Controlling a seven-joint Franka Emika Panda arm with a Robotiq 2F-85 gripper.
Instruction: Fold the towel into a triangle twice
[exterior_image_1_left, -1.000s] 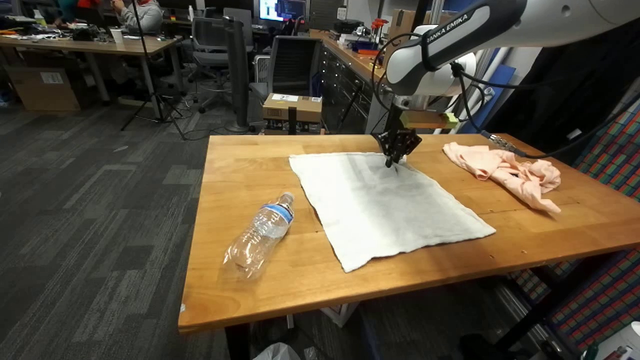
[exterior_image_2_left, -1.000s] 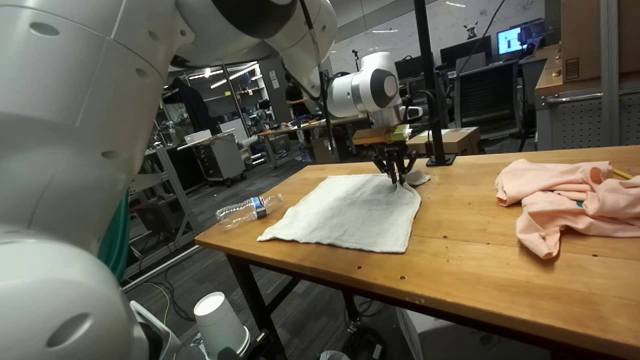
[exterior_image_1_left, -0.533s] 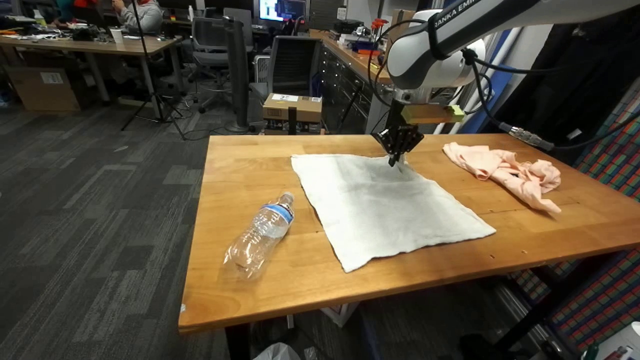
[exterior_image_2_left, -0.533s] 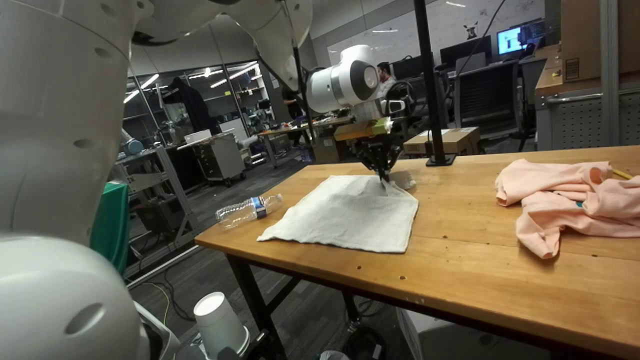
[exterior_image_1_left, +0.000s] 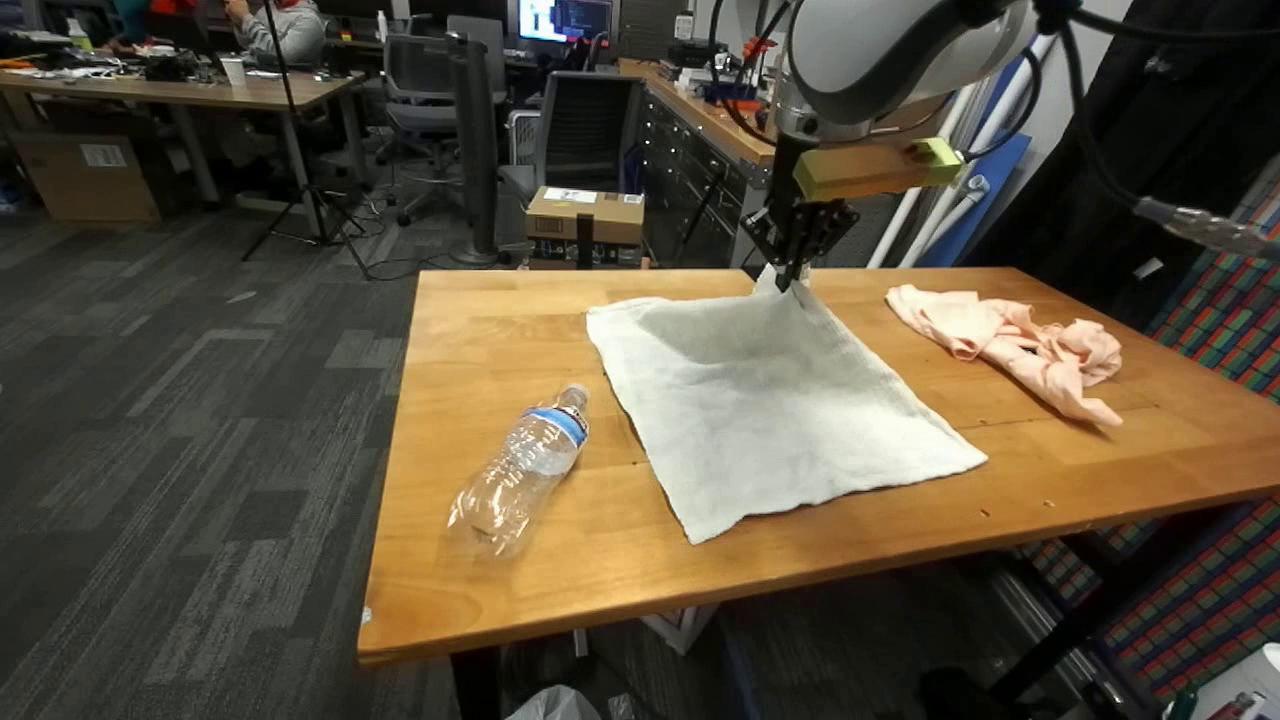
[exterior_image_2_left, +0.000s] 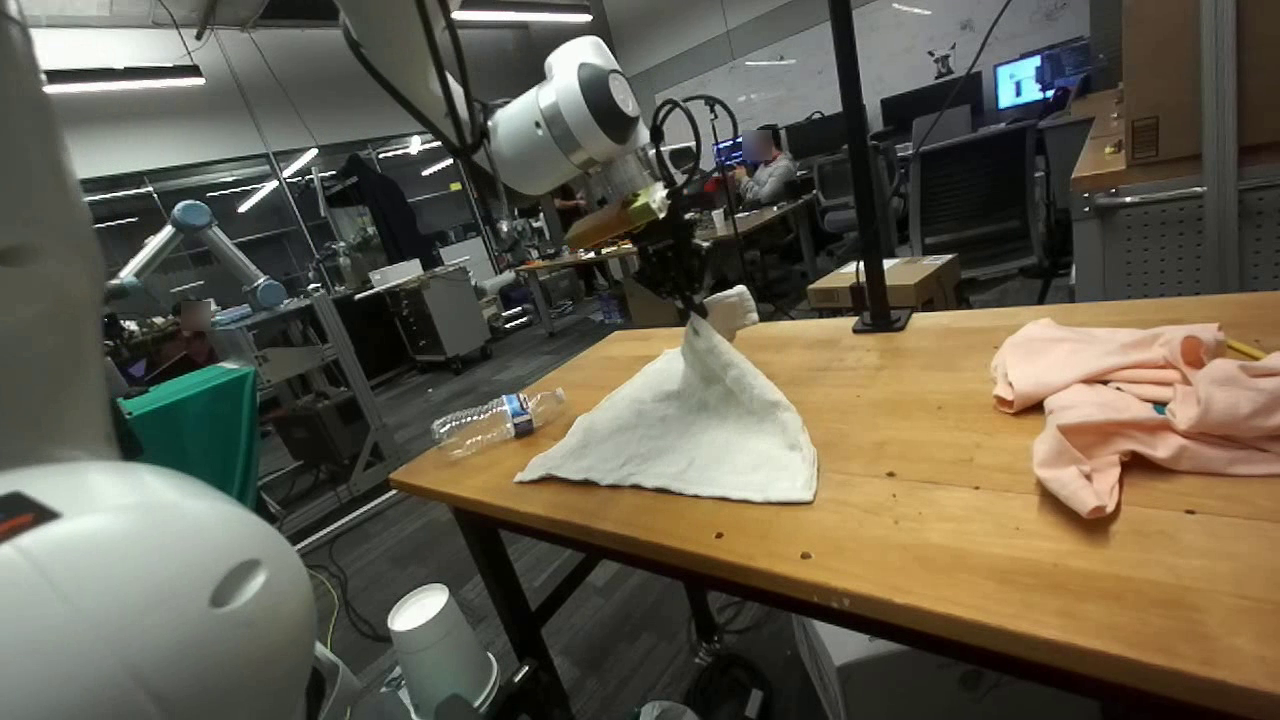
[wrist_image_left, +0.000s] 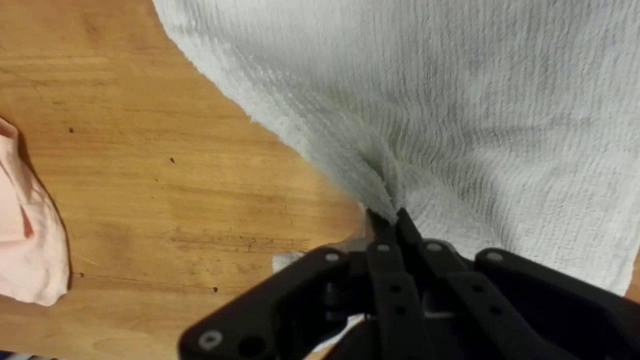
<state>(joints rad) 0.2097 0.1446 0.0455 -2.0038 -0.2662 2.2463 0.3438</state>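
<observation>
The white towel (exterior_image_1_left: 780, 410) lies spread on the wooden table (exterior_image_1_left: 470, 330), with its far corner region pulled up into a peak. My gripper (exterior_image_1_left: 787, 280) is shut on the towel a little in from that corner and holds it above the table. In an exterior view the towel (exterior_image_2_left: 690, 430) rises like a tent to the gripper (exterior_image_2_left: 692, 308), and a loose flap of the corner hangs beyond the fingers. In the wrist view the fingertips (wrist_image_left: 387, 217) pinch a fold of the towel (wrist_image_left: 475, 90). The flap behind the fingers is mostly hidden there.
A clear plastic bottle (exterior_image_1_left: 520, 475) lies beside the towel; it also shows in an exterior view (exterior_image_2_left: 500, 420). A crumpled pink cloth (exterior_image_1_left: 1030, 345) lies on the towel's other side and at the wrist view's left edge (wrist_image_left: 30, 235). A black pole (exterior_image_2_left: 865, 170) stands at the table edge.
My gripper, now shut on the towel, has risen from near the table and moved left in an exterior view. The towel's corner has lifted with it; the opposite edge has hardly moved.
</observation>
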